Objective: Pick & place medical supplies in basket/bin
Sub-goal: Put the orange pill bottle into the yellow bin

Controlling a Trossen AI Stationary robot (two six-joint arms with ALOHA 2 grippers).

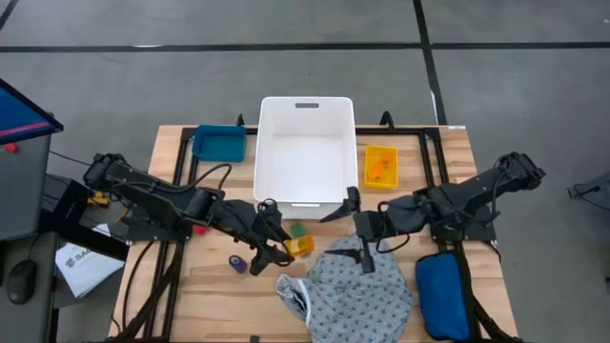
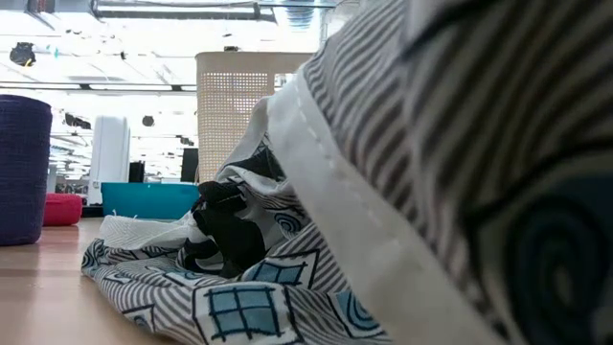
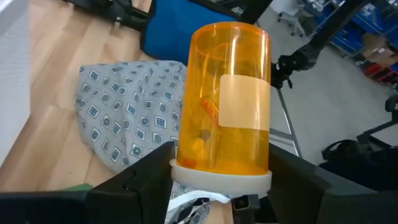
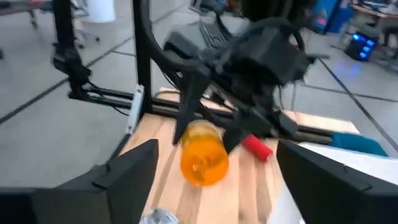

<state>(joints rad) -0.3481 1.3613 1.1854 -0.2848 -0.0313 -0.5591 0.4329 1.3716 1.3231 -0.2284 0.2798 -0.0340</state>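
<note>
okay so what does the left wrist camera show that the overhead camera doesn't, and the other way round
Only the left wrist view shows the orange pill bottle up close, with its blank label, white cap and the pills inside, clamped in the left pincer.

Only the high view shows the whole white bin, the small blue tray, the orange tray, the purple piece and the open right pincer over the gown.

Both show the grey patterned gown and the blue pouch.
</note>
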